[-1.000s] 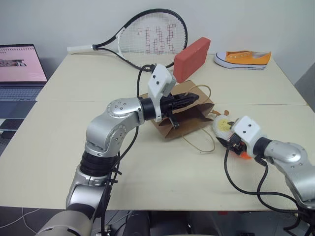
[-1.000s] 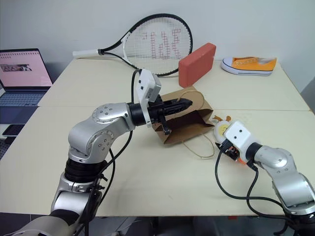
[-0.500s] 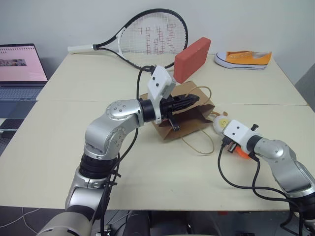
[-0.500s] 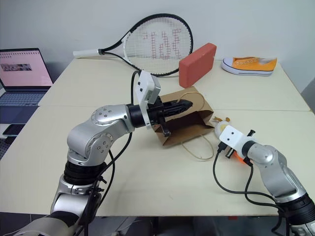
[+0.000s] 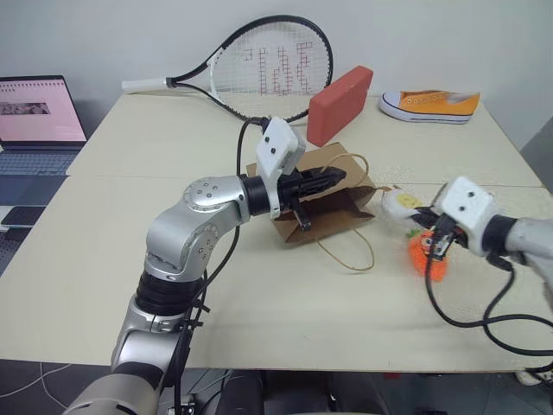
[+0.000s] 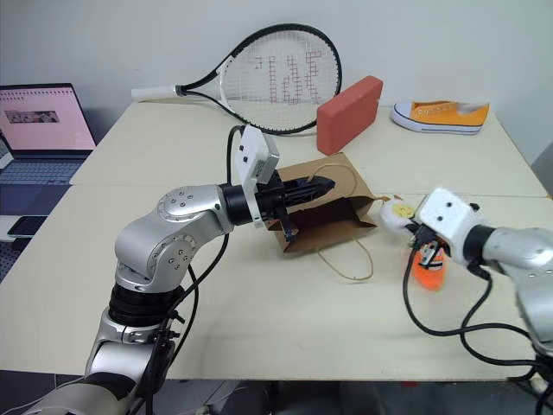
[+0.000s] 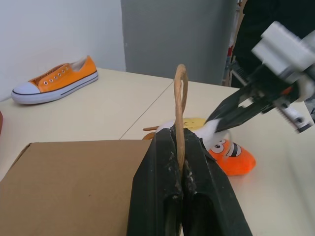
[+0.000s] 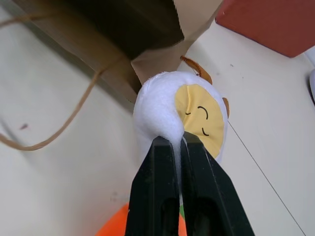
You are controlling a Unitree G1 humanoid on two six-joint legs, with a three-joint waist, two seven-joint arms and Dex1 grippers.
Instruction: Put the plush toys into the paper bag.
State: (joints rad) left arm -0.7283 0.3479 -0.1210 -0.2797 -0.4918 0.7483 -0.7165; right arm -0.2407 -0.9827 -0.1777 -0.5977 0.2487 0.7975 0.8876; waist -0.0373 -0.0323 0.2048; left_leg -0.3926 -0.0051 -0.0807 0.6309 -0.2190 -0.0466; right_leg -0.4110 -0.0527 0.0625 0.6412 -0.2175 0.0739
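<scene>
The left arm reaches across toward the right, its gripper [image 5: 333,178] level, fingers pinched together on the paper bag's handle [image 7: 180,93]. The right gripper [image 8: 178,142], low on the right, clamps the white egg toy [image 8: 182,110].

Paper bag [image 5: 324,203] left of the toys [image 5: 413,229]; block [image 5: 339,105] seemingly behind.

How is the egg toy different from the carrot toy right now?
The egg toy is white with a yellow face; the carrot toy is orange with big cartoon eyes. The egg toy is pinched in the right claw and lifted toward the paper bag; the carrot toy lies on the table, with no claw on it. Both are small soft toys, and neither is in the bag yet.
</scene>
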